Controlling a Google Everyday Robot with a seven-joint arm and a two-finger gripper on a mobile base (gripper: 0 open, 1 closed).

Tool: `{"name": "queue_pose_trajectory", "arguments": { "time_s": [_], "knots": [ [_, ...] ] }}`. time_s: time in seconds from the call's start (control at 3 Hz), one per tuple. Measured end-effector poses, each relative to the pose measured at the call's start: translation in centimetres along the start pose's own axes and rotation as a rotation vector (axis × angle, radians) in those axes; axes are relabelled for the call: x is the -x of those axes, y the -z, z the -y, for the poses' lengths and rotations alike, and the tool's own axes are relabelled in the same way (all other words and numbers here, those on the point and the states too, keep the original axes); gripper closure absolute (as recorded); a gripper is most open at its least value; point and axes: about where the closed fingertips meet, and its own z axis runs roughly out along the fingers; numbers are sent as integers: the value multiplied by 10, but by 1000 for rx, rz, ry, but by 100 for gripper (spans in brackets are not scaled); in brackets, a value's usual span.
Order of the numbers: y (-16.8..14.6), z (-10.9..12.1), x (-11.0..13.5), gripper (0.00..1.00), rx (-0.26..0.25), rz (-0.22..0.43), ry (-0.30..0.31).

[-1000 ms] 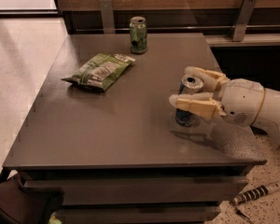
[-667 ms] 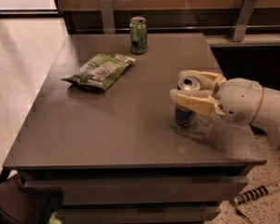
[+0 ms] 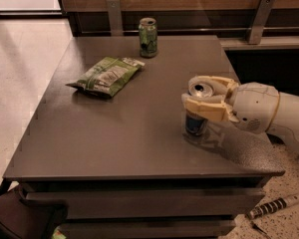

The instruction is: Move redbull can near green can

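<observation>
We find the cream-coloured two-finger gripper (image 3: 195,96) right of centre in the frame, reaching in from the right edge on a white rounded arm (image 3: 261,108). Its jaws are closed round the upper part of the tall, slim silver redbull can with a blue lower part (image 3: 195,123). One finger (image 3: 209,110) lies across the near side and the other sits behind the pull-tab top; we judge the can pinched, not merely flanked. The can is upright near the right front of the dark grey-brown tabletop (image 3: 114,133). We cannot tell whether its base rests on the surface or has just cleared it. The shorter green drink can with dark label marks and a silver top (image 3: 148,38) stands upright at the far edge of the table, upper centre of the frame, well apart from the held can. A flat green snack bag (image 3: 105,75) lies left of centre, off the straight line between the two cans. We assess the step in hand as the carry toward the green can. To do it well, the can should be held firmly and upright, raised only enough to clear the surface, then carried up-frame and slightly left. The set-down belongs just beside the green can, not touching it, with a slow final approach so that neither fingers nor load knock it over. Release should come only once the base sits flat.
</observation>
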Motion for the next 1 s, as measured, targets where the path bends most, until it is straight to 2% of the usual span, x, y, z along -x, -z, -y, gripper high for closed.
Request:
{"name": "queue_pose_trajectory", "arguments": {
  "time_s": [0.33,0.67,1.0],
  "knots": [
    [-1,0,2,100,3,0,2],
    [2,29,24,100,-16,7,-2],
    [2,84,47,100,-25,-4,-38]
  ]
}}
